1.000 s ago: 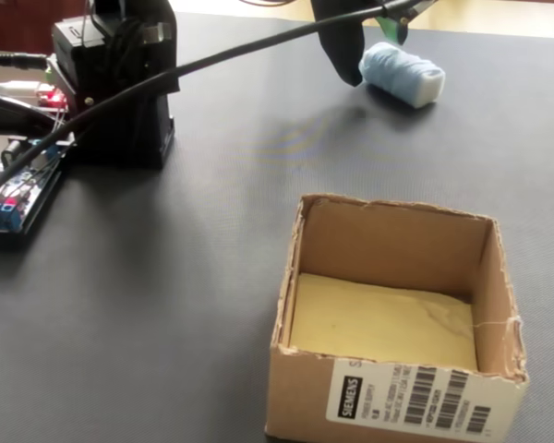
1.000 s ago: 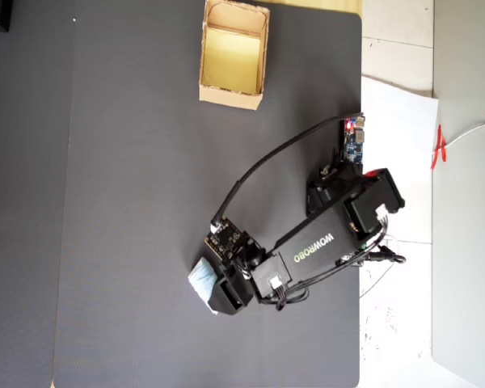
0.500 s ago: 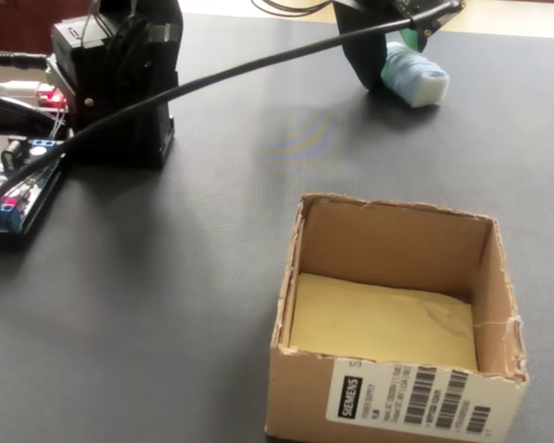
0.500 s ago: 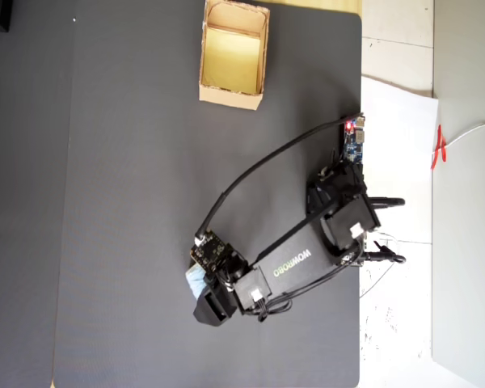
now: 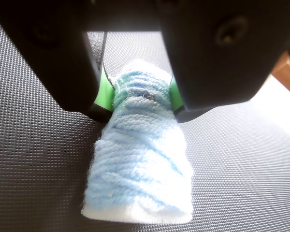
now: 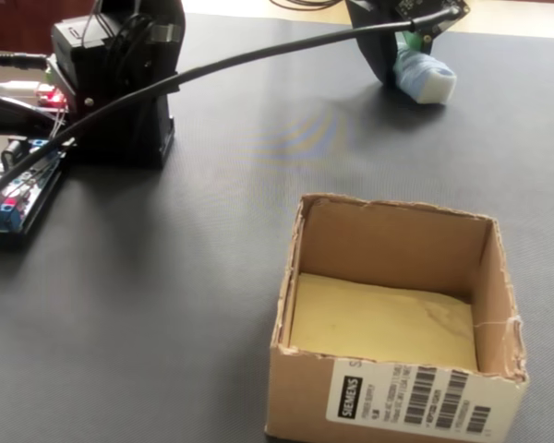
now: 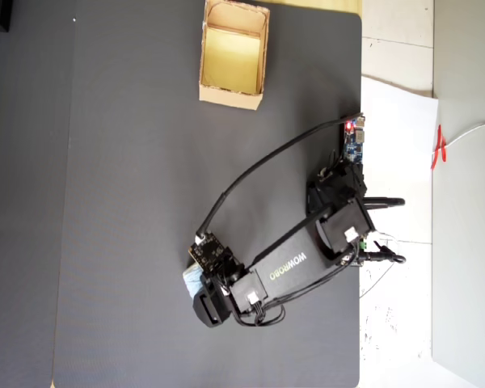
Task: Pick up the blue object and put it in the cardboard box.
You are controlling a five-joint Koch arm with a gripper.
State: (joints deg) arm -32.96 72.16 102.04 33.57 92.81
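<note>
Blue object (image 5: 137, 164) is at the dark mat of the tabletop (image 7: 105, 202), nr its middle, pinched btwn fingers (image 5: 104, 92). Grasp step done; next: carry across to cardboard box (image 7: 232, 98) at far edge.

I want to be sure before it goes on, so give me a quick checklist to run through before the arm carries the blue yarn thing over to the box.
1. Grip: gripper jaws closed on both sides of the blue object - ok.
2. Grip depth: pads hold only its upper end; most sticks out - not ok.
3. Lifted clear of the black mat: cannot tell.
4. Cardboard box open, nothing inside - ok.
5. Mat between object and box free of obstacles in the overhead view - ok.
6. Cable slack enough for the swing: cannot tell.
</note>
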